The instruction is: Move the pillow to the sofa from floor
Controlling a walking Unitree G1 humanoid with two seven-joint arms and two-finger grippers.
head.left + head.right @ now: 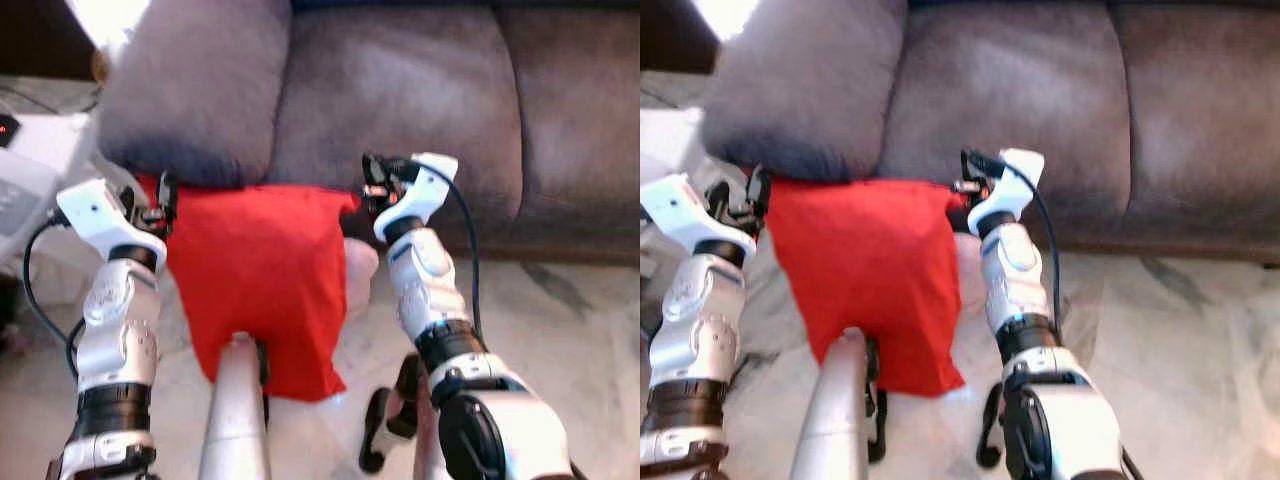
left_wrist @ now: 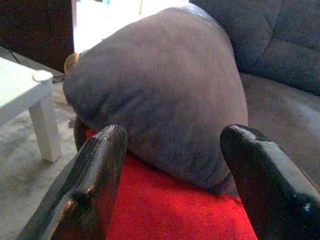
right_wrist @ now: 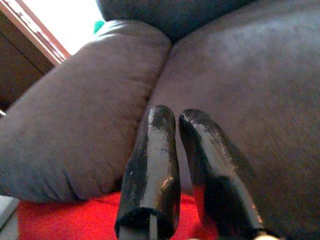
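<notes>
The red pillow (image 1: 260, 280) hangs upright in front of the grey sofa (image 1: 430, 100), its top edge level with the seat's front and just under a big grey cushion (image 1: 190, 90). My left gripper (image 1: 163, 203) is at the pillow's upper left corner; in the left wrist view its fingers (image 2: 100, 165) stand wide apart, open, over the red fabric (image 2: 170, 210). At the upper right corner my right gripper (image 1: 372, 186) is beside the pillow, not holding it: the right wrist view has its fingers (image 3: 155, 150) nearly together with red cloth (image 3: 75, 220) at their base.
A white low table (image 2: 25, 90) stands to the left, close to the sofa's end. Pale marble floor (image 1: 570, 320) spreads to the right. A silver part of my own body (image 1: 235, 410) and a dark object (image 1: 375, 435) sit low in the foreground.
</notes>
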